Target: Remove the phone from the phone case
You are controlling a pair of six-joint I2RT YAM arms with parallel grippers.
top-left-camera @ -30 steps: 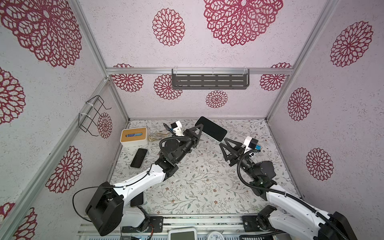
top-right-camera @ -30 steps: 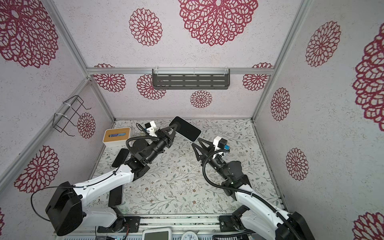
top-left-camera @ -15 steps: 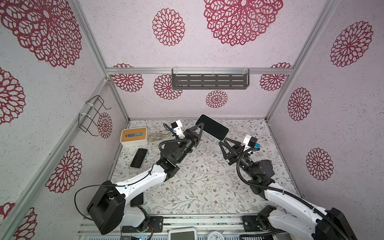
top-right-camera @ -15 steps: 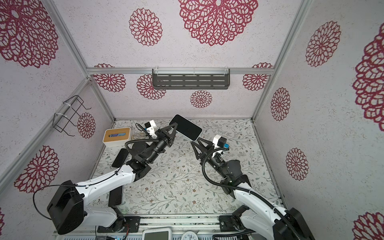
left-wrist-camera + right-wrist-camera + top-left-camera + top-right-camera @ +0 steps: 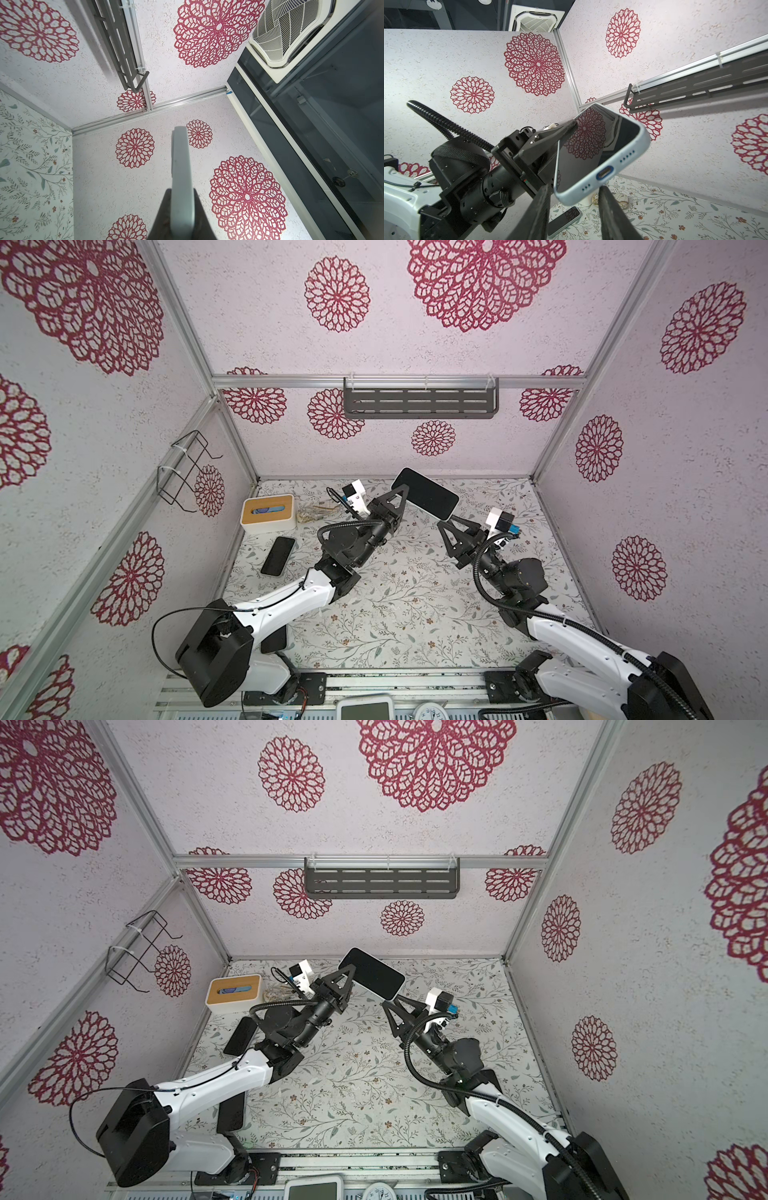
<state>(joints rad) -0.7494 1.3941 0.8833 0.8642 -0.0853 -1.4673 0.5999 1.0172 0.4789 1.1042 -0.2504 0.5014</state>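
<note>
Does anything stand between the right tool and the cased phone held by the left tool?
Nothing visible does. The open right tool flanks the phone's port end, only air between. The left tool grips the phone at its far half, clear of that end. A second phone lies on the table below.

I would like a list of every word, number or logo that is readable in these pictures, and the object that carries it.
No text can be read with certainty.
Numerals on the round dial at the front edge: too small to read.
A small mark on the ceiling air unit: blurred.
The phone case and the tissue box: no lettering visible.
</note>
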